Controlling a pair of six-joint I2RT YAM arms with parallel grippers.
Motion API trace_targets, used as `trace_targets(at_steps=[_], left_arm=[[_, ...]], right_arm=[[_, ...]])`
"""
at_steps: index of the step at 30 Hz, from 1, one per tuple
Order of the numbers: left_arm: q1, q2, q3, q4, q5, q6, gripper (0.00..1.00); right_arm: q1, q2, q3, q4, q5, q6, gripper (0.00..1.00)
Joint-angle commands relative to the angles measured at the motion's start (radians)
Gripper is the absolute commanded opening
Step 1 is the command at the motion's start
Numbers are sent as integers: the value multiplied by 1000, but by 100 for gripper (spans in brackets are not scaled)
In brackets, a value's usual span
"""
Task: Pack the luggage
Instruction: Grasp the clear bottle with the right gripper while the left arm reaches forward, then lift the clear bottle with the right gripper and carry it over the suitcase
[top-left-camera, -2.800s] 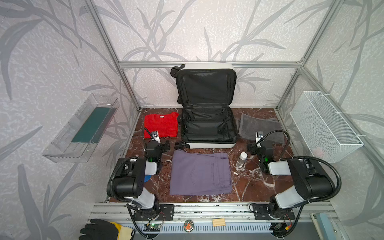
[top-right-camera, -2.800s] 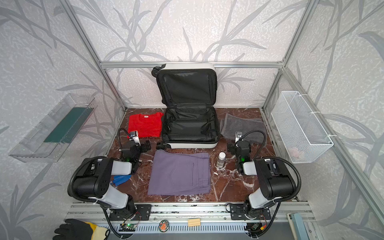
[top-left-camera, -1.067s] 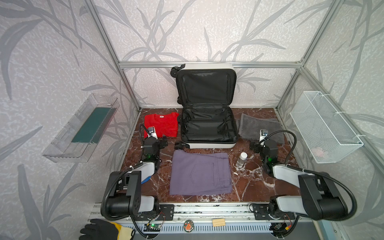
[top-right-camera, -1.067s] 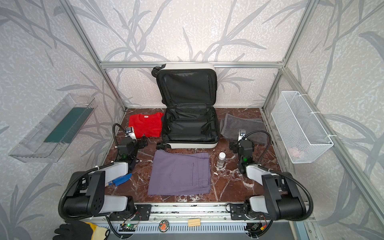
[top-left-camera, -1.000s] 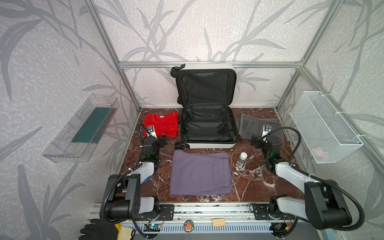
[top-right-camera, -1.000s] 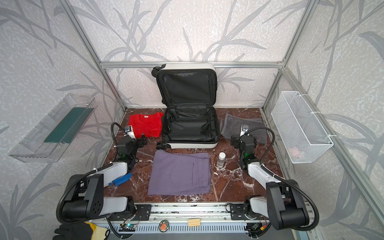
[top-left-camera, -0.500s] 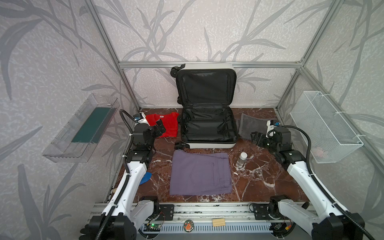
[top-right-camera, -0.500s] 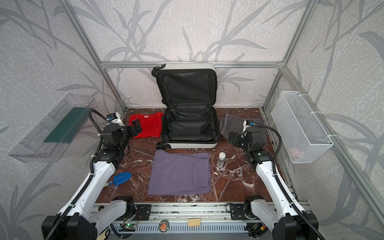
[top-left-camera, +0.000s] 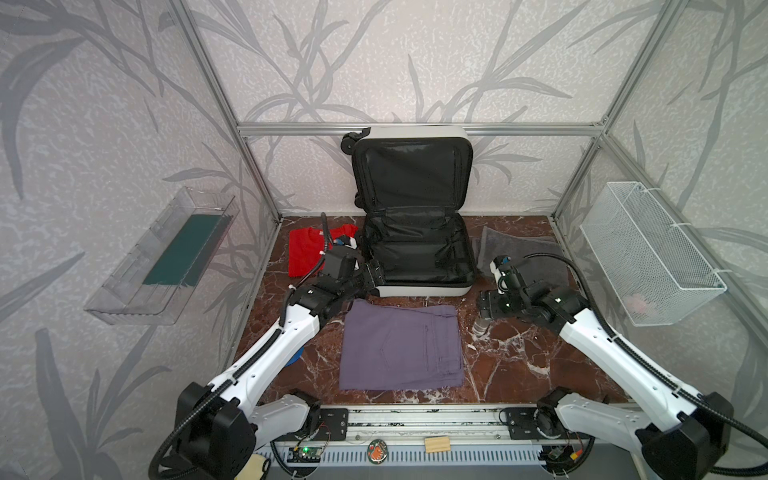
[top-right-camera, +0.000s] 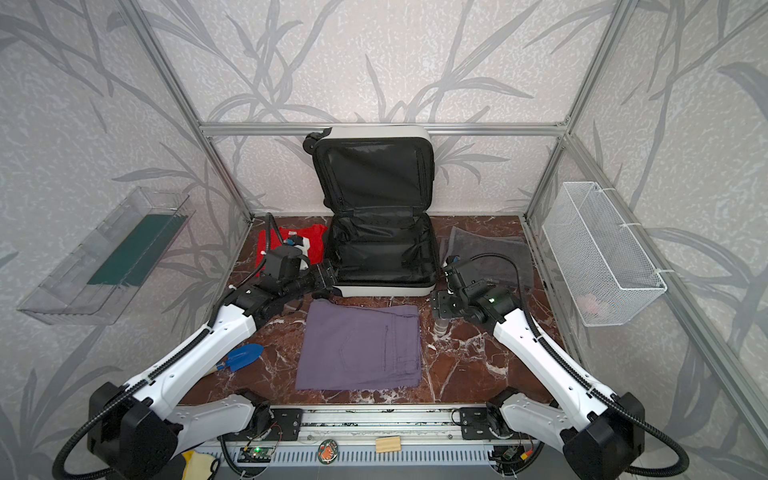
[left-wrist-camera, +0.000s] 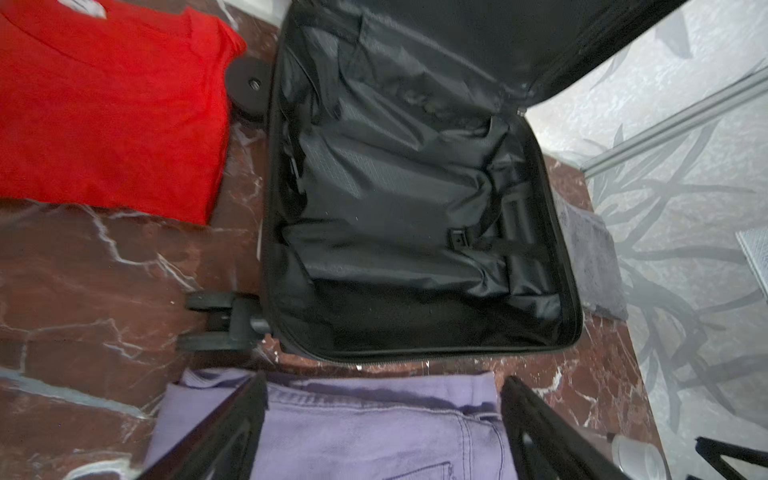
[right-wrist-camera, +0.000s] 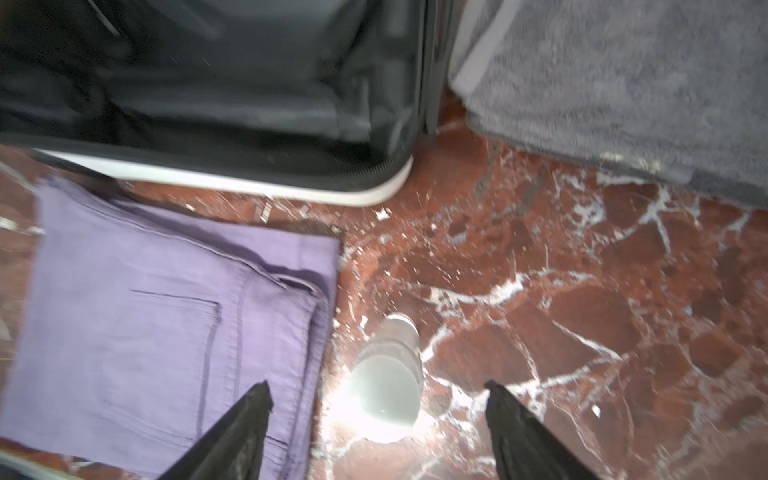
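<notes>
Newly reached out from rest: left end effector (top-left-camera: 372, 277) hangs open, empty, over the trousers' (top-left-camera: 401, 347) far edge, right end effector (top-left-camera: 487, 306) open above the bottle (right-wrist-camera: 388, 374); suitcase (top-left-camera: 419, 289) lies open, nothing packed.

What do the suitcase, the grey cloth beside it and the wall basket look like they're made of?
Suitcase: smooth white hard shell, likely plastic; creased, shiny black lining, probably nylon. Grey cloth: fuzzy pile with a flat border, looks like terry towelling. Basket: white see-through mesh, probably coated metal wire.
</notes>
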Motion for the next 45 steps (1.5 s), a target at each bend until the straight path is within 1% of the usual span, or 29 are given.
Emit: trace_targets(at_steps=[1,10,20,28,31,34,36,40,43,45], left_arm=[[-39,28,30,-20,5,-46,89],[-84,100,62,7,19,-50,90],[-102,126,68,13,23,-55,89],[-110,132,67,12,21,-55,90],[-111,130,64,9,19,-58,90],[-111,127,59,12,18,-62,90],[-113,126,57,13,21,-64,90],[-113,127,57,15,23,-68,89],[-113,125,60,14,24,-69,90],[-114,124,60,16,26,-70,89]], right_arm=[[16,15,-6,-44,79,19,81],[18,70,-49,22,32,27,79],[17,111,-94,87,-4,36,69],[17,136,-103,93,-20,35,60],[18,134,-109,99,-22,33,53],[18,133,-112,102,-31,31,44],[17,130,-112,99,-36,30,40],[18,110,-112,95,-34,27,25],[17,90,-106,87,-33,27,18],[17,77,-99,84,-32,27,17]])
